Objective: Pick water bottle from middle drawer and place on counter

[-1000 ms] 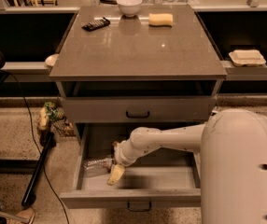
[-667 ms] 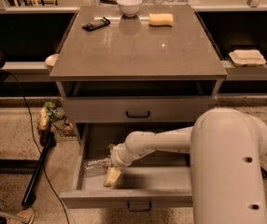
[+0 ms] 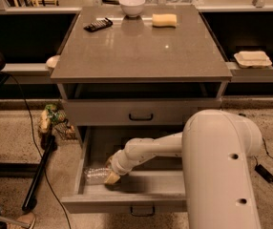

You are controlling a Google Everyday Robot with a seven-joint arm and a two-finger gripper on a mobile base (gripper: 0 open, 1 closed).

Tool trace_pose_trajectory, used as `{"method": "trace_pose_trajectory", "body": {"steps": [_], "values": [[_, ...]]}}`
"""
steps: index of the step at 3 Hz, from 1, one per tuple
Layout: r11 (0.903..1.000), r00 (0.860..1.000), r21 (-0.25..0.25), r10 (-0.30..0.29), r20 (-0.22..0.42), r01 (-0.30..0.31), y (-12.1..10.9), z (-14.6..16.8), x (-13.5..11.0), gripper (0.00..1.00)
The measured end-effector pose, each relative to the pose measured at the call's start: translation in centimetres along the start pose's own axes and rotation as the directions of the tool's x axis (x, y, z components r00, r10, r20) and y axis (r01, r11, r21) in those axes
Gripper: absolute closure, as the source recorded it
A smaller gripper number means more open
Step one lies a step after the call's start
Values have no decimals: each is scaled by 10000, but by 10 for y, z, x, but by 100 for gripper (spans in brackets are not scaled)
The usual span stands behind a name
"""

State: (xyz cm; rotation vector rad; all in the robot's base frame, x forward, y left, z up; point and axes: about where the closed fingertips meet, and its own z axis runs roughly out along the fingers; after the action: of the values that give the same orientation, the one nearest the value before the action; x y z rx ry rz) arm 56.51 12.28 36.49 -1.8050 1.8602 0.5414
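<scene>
The water bottle (image 3: 95,174) is clear plastic and lies on its side at the left of the open middle drawer (image 3: 127,200). My gripper (image 3: 110,177) reaches down into the drawer from the right on a white arm, and its pale tip sits against the bottle's right end. The counter (image 3: 141,49) is a glossy grey-brown slab above the drawers.
On the counter stand a white bowl (image 3: 132,5), a yellow sponge (image 3: 164,20) and a dark remote-like object (image 3: 98,25) at the far edge. The top drawer (image 3: 141,113) is closed. My white arm housing (image 3: 220,171) fills the lower right. A black pole (image 3: 38,173) leans at the left.
My arm has swung left and lower into the drawer; the gripper tip has moved up against the bottle. The bottle has stayed in place.
</scene>
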Motion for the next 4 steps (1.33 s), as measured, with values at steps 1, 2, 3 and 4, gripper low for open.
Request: {"method": "trace_pose_trajectory", "body": {"steps": [1,2,3,4], "values": [[9992,9999,402,57,-110,-53,0,-13,6,64],[9936,9994,1119,215,-277,-183,2,-52,16,87],[9816,9984,1896,326,-462,-233,13,-114,23,100],[9621,9956,2711,-44,-936,297,14,-196,11,100]]}}
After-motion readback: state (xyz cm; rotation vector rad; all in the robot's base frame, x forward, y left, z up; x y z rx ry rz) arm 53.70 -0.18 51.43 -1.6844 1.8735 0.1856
